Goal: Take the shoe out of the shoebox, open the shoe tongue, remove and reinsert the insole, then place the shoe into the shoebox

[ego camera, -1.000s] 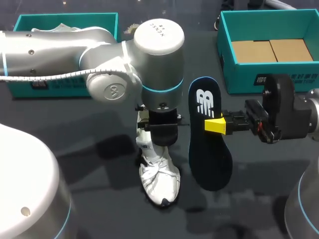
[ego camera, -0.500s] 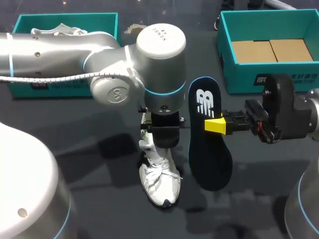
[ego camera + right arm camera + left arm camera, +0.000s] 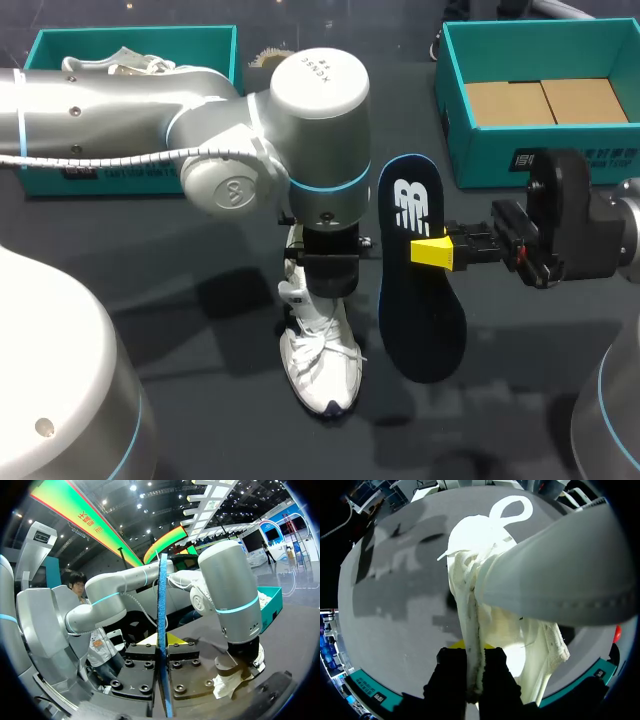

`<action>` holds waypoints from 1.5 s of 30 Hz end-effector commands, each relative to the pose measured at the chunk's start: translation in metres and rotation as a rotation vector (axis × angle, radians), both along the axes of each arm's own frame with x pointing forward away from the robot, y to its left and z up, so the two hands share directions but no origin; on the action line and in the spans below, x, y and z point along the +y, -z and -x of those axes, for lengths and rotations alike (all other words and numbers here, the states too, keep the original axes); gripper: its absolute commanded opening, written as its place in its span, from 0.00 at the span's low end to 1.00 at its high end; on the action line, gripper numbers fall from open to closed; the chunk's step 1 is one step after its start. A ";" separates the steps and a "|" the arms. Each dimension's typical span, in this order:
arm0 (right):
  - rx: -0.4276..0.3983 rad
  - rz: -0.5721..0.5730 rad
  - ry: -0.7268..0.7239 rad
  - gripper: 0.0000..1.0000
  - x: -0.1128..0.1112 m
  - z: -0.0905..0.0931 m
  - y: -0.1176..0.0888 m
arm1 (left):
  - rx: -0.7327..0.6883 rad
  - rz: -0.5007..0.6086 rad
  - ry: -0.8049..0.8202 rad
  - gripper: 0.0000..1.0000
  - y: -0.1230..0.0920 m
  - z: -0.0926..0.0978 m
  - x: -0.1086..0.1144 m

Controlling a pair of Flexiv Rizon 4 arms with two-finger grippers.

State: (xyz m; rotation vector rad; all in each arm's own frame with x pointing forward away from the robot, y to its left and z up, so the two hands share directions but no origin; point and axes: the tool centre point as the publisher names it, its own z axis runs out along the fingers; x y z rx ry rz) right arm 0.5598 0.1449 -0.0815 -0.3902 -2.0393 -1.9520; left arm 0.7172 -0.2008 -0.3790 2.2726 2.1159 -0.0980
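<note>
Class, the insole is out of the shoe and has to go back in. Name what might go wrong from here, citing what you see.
1. The right pincer holds the insole by one long edge only, its ends unsupported; it may twist or slip when pushed in.
2. The left pincer pinches only thin fabric at the opening of the white shoe; it may slip free.
3. The insole hangs close beside the left wrist; they may collide.
</note>
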 end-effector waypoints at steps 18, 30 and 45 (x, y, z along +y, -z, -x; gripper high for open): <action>0.001 0.004 0.006 0.00 0.000 0.003 0.000 | -0.002 -0.013 0.038 0.11 0.012 -0.006 -0.007; 0.001 0.004 0.006 0.00 0.000 0.003 0.000 | -0.032 0.042 -0.002 0.56 -0.008 -0.016 -0.006; 0.001 0.004 0.006 0.00 0.000 0.003 0.000 | -0.113 0.270 -0.204 1.00 -0.071 -0.039 0.012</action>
